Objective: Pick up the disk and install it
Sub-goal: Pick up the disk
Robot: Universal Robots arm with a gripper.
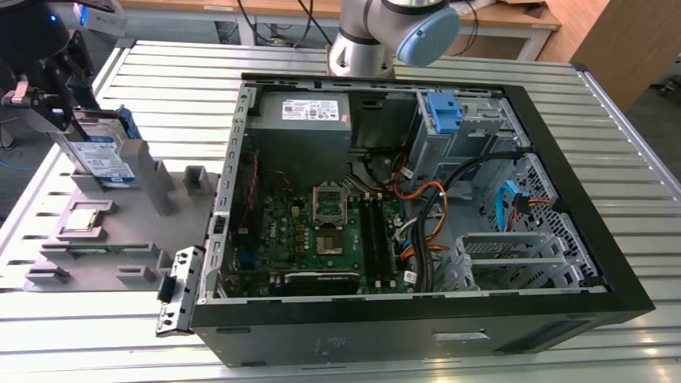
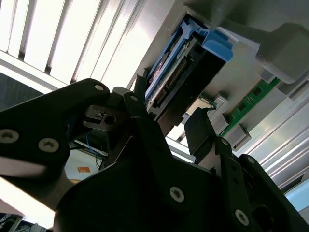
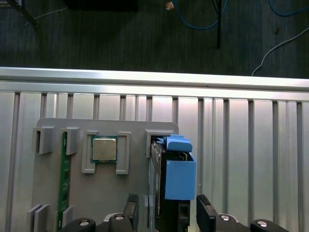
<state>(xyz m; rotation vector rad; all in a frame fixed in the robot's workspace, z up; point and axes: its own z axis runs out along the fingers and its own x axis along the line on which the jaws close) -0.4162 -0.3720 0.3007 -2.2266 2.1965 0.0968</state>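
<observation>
While the disk [image 1: 101, 155] stands on edge in its slot of the grey holder [image 1: 159, 195], I hang right over it with my fingers [image 3: 206, 215] spread, one on each side of its blue frame. In the first wrist view there is a thin gap between one finger and the disk's flank, so I judge that I am not pinching it. Whether the other finger touches the frame I cannot tell.

In the exterior view the holder lies on the slatted counter [image 1: 107, 343] at about nine o'clock from the open computer case [image 1: 596, 263], with the disk toward the holder's eleven o'clock end. A small square chip [image 3: 104, 149] and a green memory stick [image 3: 63, 183] rest in their own seats in the same holder, apart from the disk.

Inside the case, at about one o'clock from the motherboard [image 1: 319, 231], a blue bracket [image 1: 442, 112] sits in the drive cage.

By my reckoning the work is at its very start. The disk looks unlifted from its slot, nothing has been carried to the case, and all of the installing is left.
</observation>
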